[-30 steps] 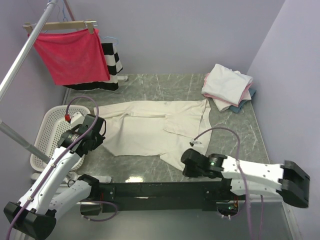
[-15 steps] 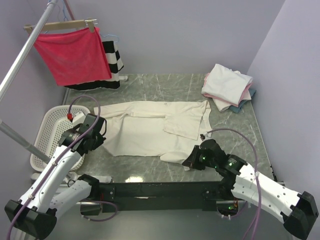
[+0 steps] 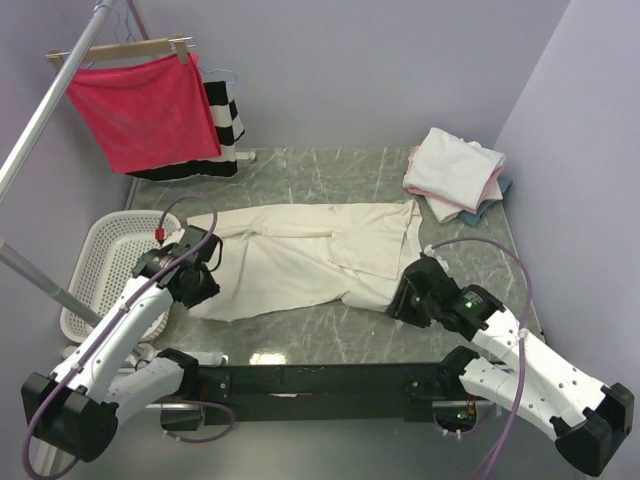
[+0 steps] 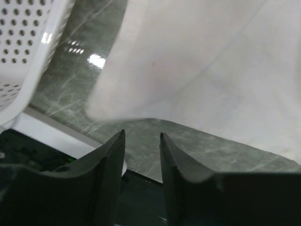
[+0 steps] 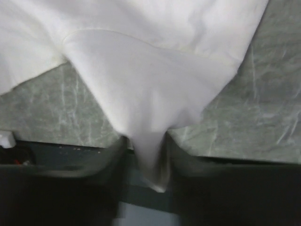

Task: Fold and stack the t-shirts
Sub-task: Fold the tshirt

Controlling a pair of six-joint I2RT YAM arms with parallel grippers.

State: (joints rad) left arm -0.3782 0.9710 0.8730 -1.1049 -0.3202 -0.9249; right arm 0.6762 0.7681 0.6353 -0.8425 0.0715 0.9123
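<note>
A cream t-shirt [image 3: 300,260] lies spread across the middle of the table. My left gripper [image 3: 200,290] hovers at its near left edge. In the left wrist view that gripper [image 4: 142,134] is open, and the cloth edge [image 4: 188,70] lies just past its empty fingertips. My right gripper [image 3: 400,300] is at the shirt's near right corner. In the right wrist view its jaws [image 5: 146,139] stand apart, with the pointed corner of the shirt [image 5: 150,117] still lying between them, blurred. Folded t-shirts [image 3: 455,170], cream on pink and blue, are stacked at the back right.
A white perforated basket [image 3: 95,270] stands left of the table, close to the left arm; its wall [image 4: 23,47] also shows in the left wrist view. A red cloth on a hanger [image 3: 145,110] and a striped garment [image 3: 225,120] hang at the back left.
Both grippers have opened; the left has let go of the shirt's edge. The right arm swung right and farther in, drawing the shirt's near right corner with it.
</note>
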